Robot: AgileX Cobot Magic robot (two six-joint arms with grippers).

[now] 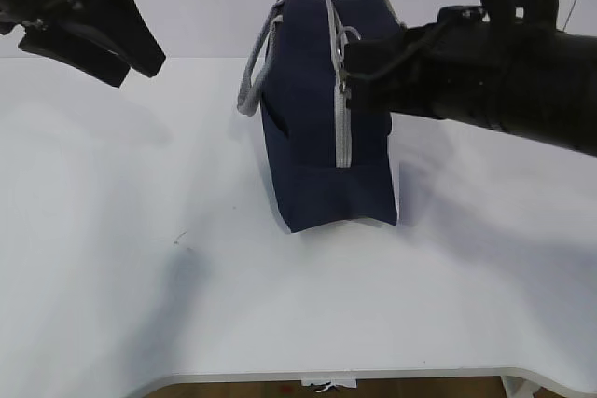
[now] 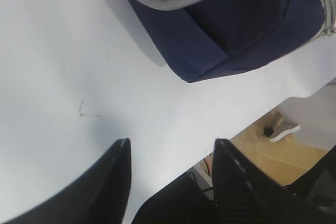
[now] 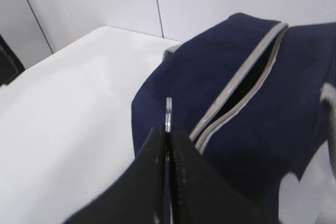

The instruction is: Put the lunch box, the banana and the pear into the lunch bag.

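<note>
Standing on the white worktop (image 1: 112, 258) before a pale wall, the lunch bag (image 1: 326, 109) had its ring pull (image 3: 169, 114) pinched by the right hand (image 3: 169, 145); the left hand (image 2: 170, 153) hovered spread.

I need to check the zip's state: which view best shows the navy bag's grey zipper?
The right wrist view: the grey zipper gapes partly open, its metal ring pull pinched by the right gripper. The exterior view shows it face-on; the left wrist view catches only a sliver.

The bag (image 1: 308, 137) is navy with a grey handle (image 1: 256, 72) and grey zipper (image 1: 341, 109); the table (image 1: 140, 258) is white; the grippers (image 2: 170, 174) are black.
</note>
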